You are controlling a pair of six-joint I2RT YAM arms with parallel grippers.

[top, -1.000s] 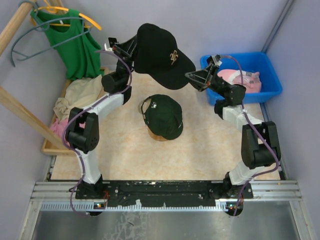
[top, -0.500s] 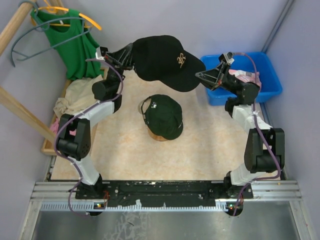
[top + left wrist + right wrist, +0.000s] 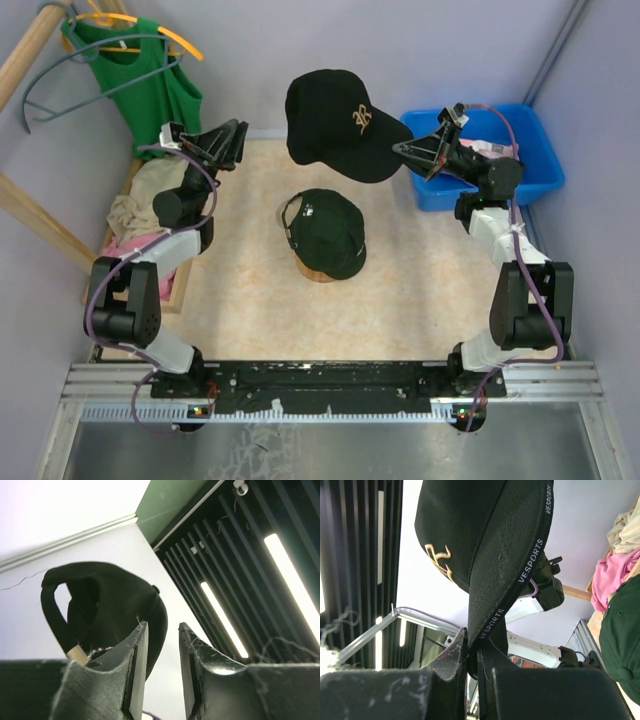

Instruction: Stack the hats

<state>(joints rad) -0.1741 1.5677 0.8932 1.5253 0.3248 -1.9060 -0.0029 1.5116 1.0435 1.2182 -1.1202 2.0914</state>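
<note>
The black cap with a gold emblem (image 3: 335, 120) hangs in the air above the table's far middle. My right gripper (image 3: 402, 150) is shut on its brim, which shows clamped between the fingers in the right wrist view (image 3: 479, 652). My left gripper (image 3: 238, 138) is open and empty, apart from the cap to its right. In the left wrist view the black cap (image 3: 110, 610) sits beyond the open gripper (image 3: 162, 630). The dark green cap (image 3: 325, 232) lies on a round wooden stand (image 3: 318, 272) at the table's centre. The pink cap (image 3: 492, 152) lies in the blue bin (image 3: 530, 185).
A green sleeveless top (image 3: 150, 90) hangs on a hanger at the back left. Cream and pink cloths (image 3: 135, 200) lie in a wooden tray on the left. The blue bin stands at the back right, close under my right arm.
My left gripper has let go of the black cap and drawn back to the left. The cap now hangs from my right gripper alone, its crown swung a little to the right.
</note>
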